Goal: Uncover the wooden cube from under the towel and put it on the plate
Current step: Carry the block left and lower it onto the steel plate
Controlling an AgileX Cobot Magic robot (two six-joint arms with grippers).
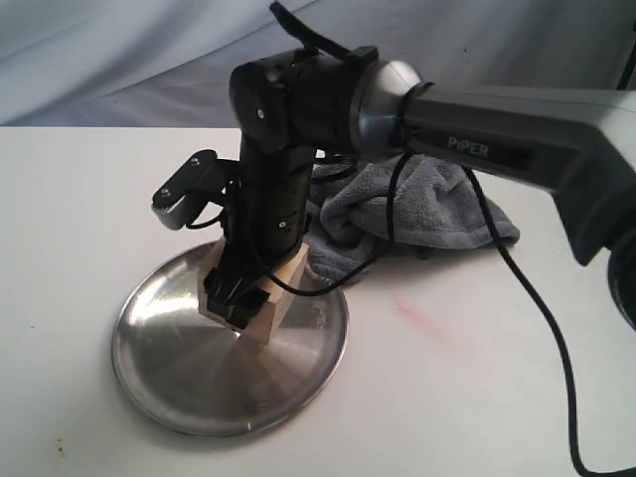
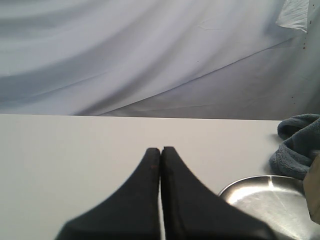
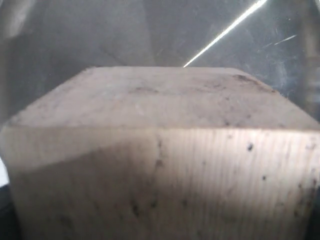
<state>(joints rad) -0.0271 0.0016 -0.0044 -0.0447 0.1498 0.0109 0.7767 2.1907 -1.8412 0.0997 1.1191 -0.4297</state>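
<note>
The wooden cube [image 1: 286,272] is pale beige and sits tilted over the near-back part of the steel plate [image 1: 179,383]; whether it touches the plate I cannot tell. My right gripper [image 1: 238,308] reaches across from the right, pointing down, shut on the cube. In the right wrist view the cube [image 3: 160,150] fills the frame, with the shiny plate [image 3: 150,30] behind it. The dark grey towel [image 1: 427,209] lies bunched behind and to the right of the plate. My left gripper [image 2: 161,150] is shut on nothing above bare table, with the plate [image 2: 265,200] and the towel [image 2: 299,145] off to one side.
The white table [image 1: 79,219] runs back to a pale draped backdrop [image 1: 119,50]. A black cable [image 1: 542,308] trails from the right arm across the table's right side. A faint reddish mark [image 1: 422,320] is on the table right of the plate.
</note>
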